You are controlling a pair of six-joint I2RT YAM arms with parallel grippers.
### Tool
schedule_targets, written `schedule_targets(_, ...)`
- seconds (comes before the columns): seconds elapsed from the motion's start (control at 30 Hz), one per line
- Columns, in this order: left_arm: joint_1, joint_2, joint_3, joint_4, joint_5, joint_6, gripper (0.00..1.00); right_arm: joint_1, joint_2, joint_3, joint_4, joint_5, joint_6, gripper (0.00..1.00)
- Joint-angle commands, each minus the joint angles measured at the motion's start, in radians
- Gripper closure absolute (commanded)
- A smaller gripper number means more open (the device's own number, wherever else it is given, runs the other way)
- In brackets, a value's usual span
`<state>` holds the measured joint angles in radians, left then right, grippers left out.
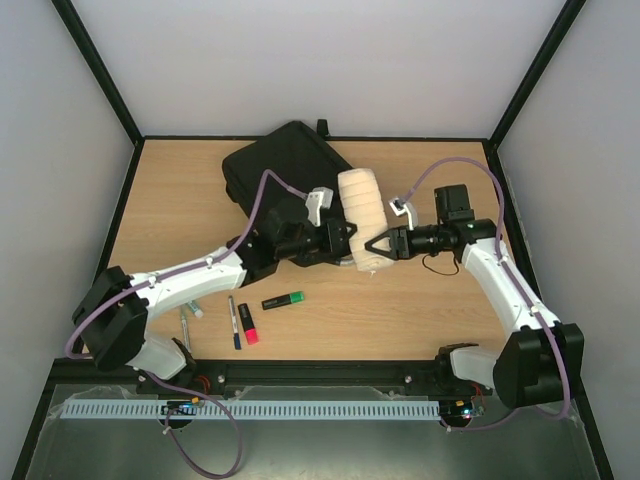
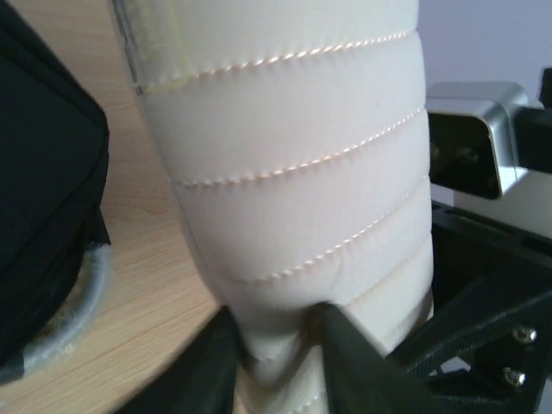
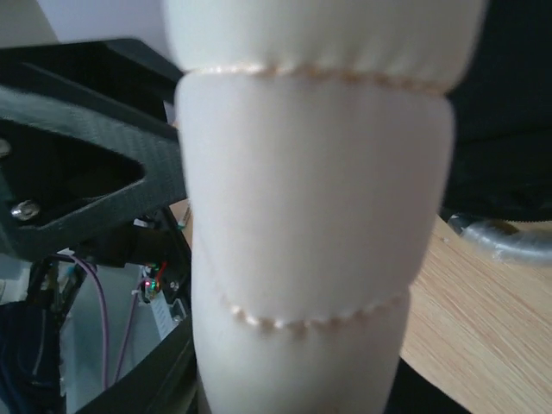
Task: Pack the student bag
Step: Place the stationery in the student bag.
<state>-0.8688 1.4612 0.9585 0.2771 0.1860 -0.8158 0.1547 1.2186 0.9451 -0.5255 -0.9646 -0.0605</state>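
Pouch (image 1: 362, 215) axis 12-to-6; bag (image 1: 280, 170) at 10 o'clock, nearer my left gripper (image 2: 280, 341), which pinches pouch's low fold; right gripper (image 1: 376, 243) straddles pouch, grip I cannot tell.

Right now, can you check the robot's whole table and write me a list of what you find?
Surface: wooden table, no spills seen.
Job's things: black backpack lies at the back; cream padded pouch sits between the two claws, just right of it.
Clutter: green highlighter, pink marker and pens at the front left.
Claws: left claw pinches the pouch's fabric; right claw sits around the pouch, grip unclear.
Cables: purple cables loop along both arms.
Surroundings: white walls, black frame.
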Motion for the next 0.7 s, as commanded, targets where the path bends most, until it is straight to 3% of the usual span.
schedule_targets(0.0,0.015,0.03,0.172,-0.262,-0.015,0.227,0.56,-0.041,-0.014,0.002,-0.004,0.012,0.005,0.68)
schedule_targets(0.07,0.017,0.032,0.214,-0.391,-0.063,0.323,0.45,-0.087,-0.005,-0.003,0.001,-0.001,-0.005,0.71)
schedule_targets(0.17,0.021,0.034,0.243,-0.528,-0.143,0.44,0.39,-0.16,0.016,-0.04,0.043,-0.023,-0.022,0.73)
schedule_targets(0.37,0.019,0.161,0.317,-0.776,-0.292,0.626,0.44,-0.252,0.023,-0.064,0.121,0.054,-0.02,0.75)
schedule_targets(0.67,-0.044,0.356,0.438,-0.864,-0.509,0.752,0.43,-0.259,-0.122,-0.141,0.173,0.186,-0.018,0.74)
